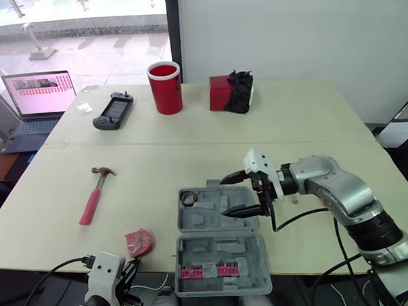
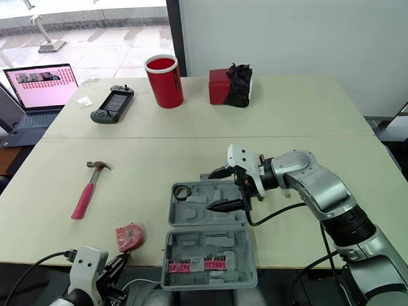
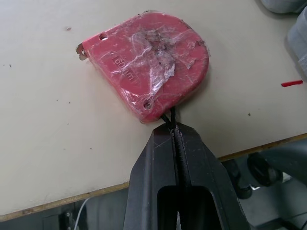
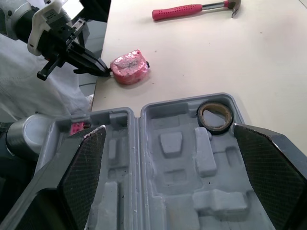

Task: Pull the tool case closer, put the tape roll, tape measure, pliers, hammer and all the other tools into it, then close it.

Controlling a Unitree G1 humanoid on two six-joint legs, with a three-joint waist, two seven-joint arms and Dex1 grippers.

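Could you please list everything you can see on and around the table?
Table: one, beige.
Tool case: one, grey, open, near edge.
Tape roll: one, dark, tool case's far left corner.
Tape measure: one, red, left of tool case.
Hammer: one, pink handle, table's left.
Cup: one, red, far side.
Box: one, red, right of cup.
Black bundle: one, against the box.
Handheld console: one, dark grey, left of cup.
Laptop: one, open, beyond table's far left corner.
Left claw: black, shut, at tape measure.
Right claw: black, open, over tool case.

The tool case is matt grey moulded plastic, the tape measure red plastic under crinkled glossy film.
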